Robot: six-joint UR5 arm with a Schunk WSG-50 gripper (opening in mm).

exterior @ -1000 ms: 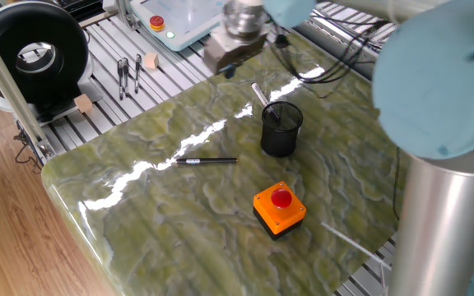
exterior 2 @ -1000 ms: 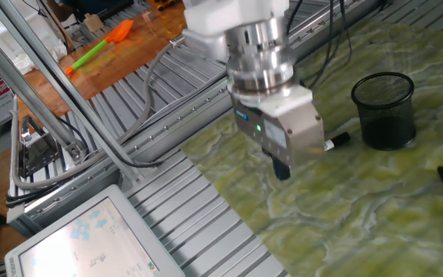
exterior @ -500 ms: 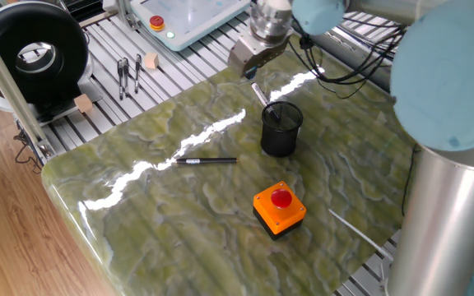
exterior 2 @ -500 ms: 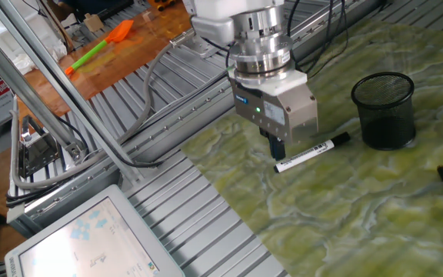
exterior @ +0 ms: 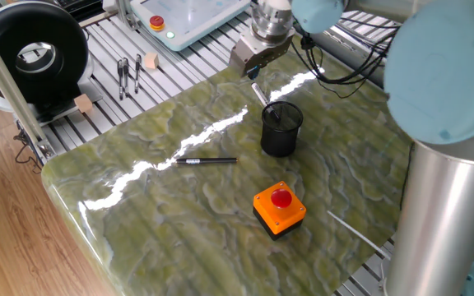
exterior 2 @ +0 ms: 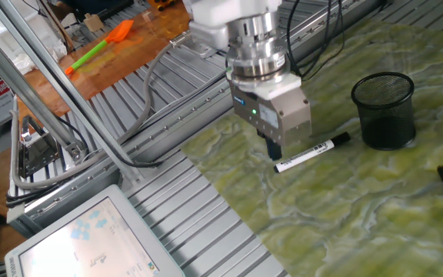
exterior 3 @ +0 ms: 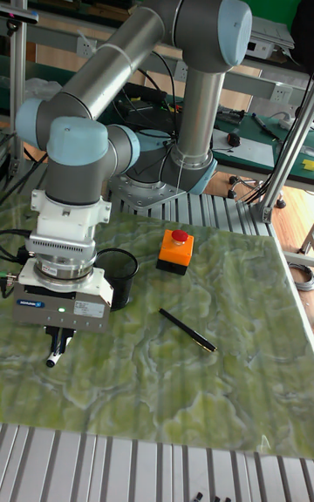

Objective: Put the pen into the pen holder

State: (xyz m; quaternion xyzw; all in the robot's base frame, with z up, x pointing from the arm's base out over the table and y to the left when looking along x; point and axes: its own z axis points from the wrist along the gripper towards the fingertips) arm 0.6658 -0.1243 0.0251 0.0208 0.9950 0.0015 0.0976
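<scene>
The pen (exterior 2: 308, 152) is slim and white with a dark end, and it lies flat on the green marble table. Its dark end points at the pen holder (exterior 2: 384, 109), a black mesh cup standing upright just beside it. My gripper (exterior 2: 275, 150) hangs low over the pen's white end with its dark fingers together and nothing held. From the one fixed view the pen (exterior: 259, 93) lies between the gripper (exterior: 249, 71) and the holder (exterior: 281, 128). In the tall fixed view the pen's tip (exterior 3: 52, 356) pokes out under the gripper (exterior 3: 59, 335).
A black pen with a silvery middle (exterior: 207, 161) lies mid-table. An orange box with a red button (exterior: 279, 208) sits nearer the front. Grooved aluminium rails and a white tablet (exterior 2: 91, 246) border the marble slab. Cables trail behind the arm.
The gripper has swung back from in front of the pen toward the slab's edge, uncovering the pen. In the last half second it only shifted slightly. The pen stayed where it was.
</scene>
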